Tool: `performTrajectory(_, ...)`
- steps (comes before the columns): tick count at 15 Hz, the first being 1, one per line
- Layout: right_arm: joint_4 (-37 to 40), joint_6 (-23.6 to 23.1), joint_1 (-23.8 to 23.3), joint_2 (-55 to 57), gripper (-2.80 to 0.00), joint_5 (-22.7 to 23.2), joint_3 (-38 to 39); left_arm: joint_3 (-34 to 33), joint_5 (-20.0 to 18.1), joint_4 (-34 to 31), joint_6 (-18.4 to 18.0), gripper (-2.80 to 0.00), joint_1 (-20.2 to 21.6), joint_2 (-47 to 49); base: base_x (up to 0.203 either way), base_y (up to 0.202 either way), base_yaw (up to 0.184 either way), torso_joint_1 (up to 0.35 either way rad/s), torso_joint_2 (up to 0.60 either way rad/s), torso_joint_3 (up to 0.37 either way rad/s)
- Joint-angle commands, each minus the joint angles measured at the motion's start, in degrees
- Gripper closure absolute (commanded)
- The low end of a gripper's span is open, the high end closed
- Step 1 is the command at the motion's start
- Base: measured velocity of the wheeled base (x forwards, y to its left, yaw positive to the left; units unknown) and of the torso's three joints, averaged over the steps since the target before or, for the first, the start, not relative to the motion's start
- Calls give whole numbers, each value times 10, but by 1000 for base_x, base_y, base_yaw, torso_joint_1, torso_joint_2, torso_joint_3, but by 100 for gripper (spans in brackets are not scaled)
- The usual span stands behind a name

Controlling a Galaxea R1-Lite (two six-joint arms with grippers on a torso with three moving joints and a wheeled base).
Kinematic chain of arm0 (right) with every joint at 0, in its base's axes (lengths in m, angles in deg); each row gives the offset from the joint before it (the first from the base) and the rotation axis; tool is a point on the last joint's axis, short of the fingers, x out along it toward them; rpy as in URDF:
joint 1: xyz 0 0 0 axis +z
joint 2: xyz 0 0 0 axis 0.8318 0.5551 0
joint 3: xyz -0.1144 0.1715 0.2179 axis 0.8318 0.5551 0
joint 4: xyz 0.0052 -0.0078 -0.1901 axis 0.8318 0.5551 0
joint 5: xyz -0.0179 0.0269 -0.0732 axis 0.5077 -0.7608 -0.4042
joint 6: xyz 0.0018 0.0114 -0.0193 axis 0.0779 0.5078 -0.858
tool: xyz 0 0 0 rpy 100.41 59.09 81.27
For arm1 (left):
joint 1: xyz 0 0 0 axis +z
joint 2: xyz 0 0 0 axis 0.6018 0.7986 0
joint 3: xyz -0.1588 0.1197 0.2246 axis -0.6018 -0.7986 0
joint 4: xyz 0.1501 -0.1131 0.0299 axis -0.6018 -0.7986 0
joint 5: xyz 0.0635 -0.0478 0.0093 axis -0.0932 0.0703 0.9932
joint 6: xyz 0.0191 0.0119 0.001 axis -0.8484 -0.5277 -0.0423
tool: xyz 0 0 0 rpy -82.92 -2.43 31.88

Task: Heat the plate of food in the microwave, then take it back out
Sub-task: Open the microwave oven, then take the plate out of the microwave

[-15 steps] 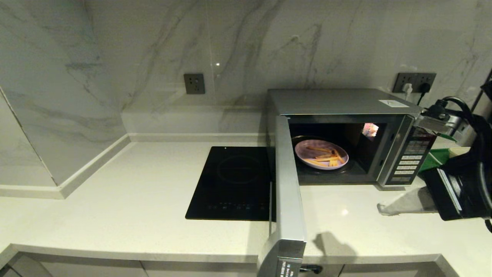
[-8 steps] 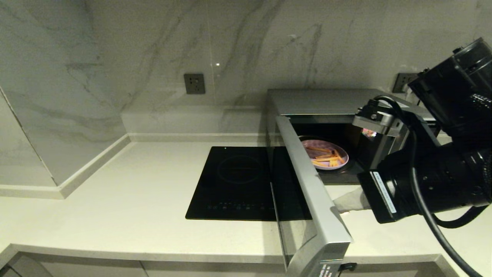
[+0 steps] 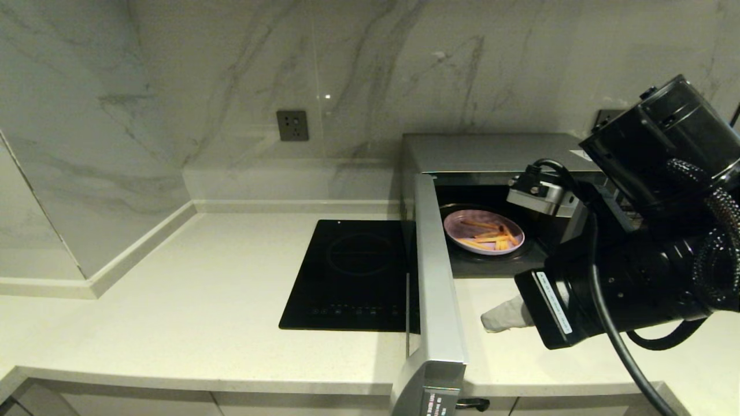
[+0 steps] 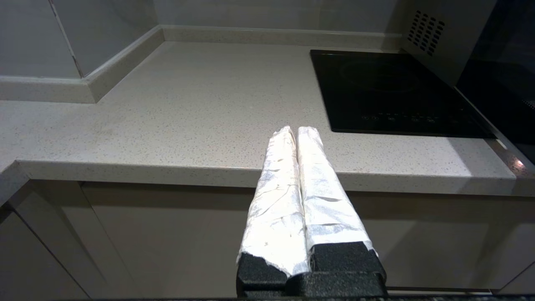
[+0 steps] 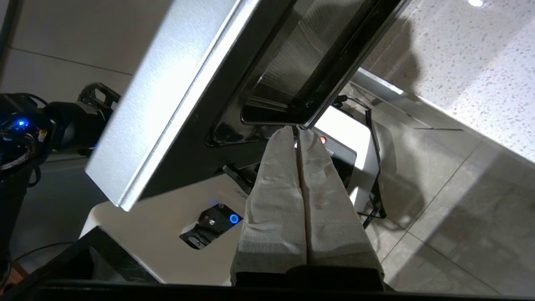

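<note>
The silver microwave [image 3: 497, 151] stands at the back right of the counter, its door [image 3: 435, 277] swung wide open toward me. Inside, on the turntable, sits the lavender plate of food [image 3: 483, 231] with orange sticks on it. My right gripper [image 3: 488, 320] is shut and empty, high over the counter just right of the door's inner face. In the right wrist view its wrapped fingertips [image 5: 295, 133] meet a corner of the door [image 5: 175, 96]. My left gripper [image 4: 294, 131] is shut and empty, parked in front of the counter's front edge.
A flat black induction cooktop [image 3: 352, 274] lies left of the microwave, partly behind the open door. The pale counter [image 3: 202, 289] stretches left to a marble wall with a socket [image 3: 292, 125]. My right arm's black body fills the right side.
My right arm came in from the right edge toward the door. The door swung partly toward shut half a second ago and now stands straight out again.
</note>
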Motion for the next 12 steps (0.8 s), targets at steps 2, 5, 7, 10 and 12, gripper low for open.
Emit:
performTrajectory(2,1,32,0,3,0,-16,1,0,0,0,1,0,0,0,0,0,0,0,0,0)
performTrajectory(5,-29,119,-21,27,0,-145,-2,0,0,0,1,0,0,0,0,0,0,0,0,0)
performTrajectory(7,-37,237,-57,76,0,-255,-13,0,0,0,1,0,0,-1,0,0,0,0,0,0)
performTrajectory(10,-16,352,-140,117,0,-302,-61,0,0,0,1,0,0,0,0,0,0,0,0,0)
performTrajectory(12,-12,370,-193,129,0,-301,-88,0,0,0,1,0,0,0,0,0,0,0,0,0)
